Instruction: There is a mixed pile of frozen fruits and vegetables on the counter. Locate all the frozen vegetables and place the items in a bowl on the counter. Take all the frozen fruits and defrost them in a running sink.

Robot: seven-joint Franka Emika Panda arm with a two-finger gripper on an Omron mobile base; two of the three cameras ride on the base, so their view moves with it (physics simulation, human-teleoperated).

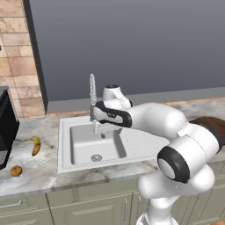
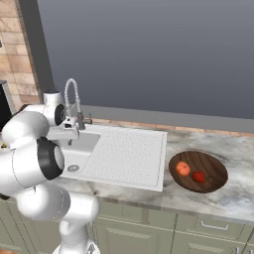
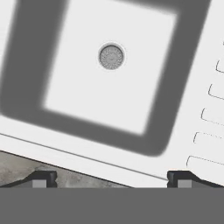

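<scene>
Tool [image 3: 112,179] spread wide, nothing between tips, hanging over sink [image 1: 66,145] basin w/ drain [image 3: 112,57] straight below in hand view. Basin looks dry, no water visible from faucet [image 2: 73,99].

Veg sorted already: orange-red tomato-like ball [image 2: 183,169] and red pepper-like piece [image 2: 199,176] both inside brown bowl [image 2: 213,166], right of sink on worktop [image 2: 238,193].

Fruits not moved yet: banana [image 1: 35,145] lying on worktop left of sink, small round orange fruit [image 1: 16,171] nearer front edge, apart from banana, both well clear of tool.

Handling guess: frozen, so both stiff and hard, prob slick w/ frost. Light, no weight issue. Banana – curved, long; take across middle of curve, jaws square to its length, not at dark tips, else likely to pivot or slip. Round fruit – tends to roll and squirt out; come straight down, close across widest part. Neither fragile while frozen, firm squeeze ok.

Next likely: swing left to fruit, carry to basin; faucet prob needs turning on. Risk: round one rolling toward worktop edge if nudged.
</scene>
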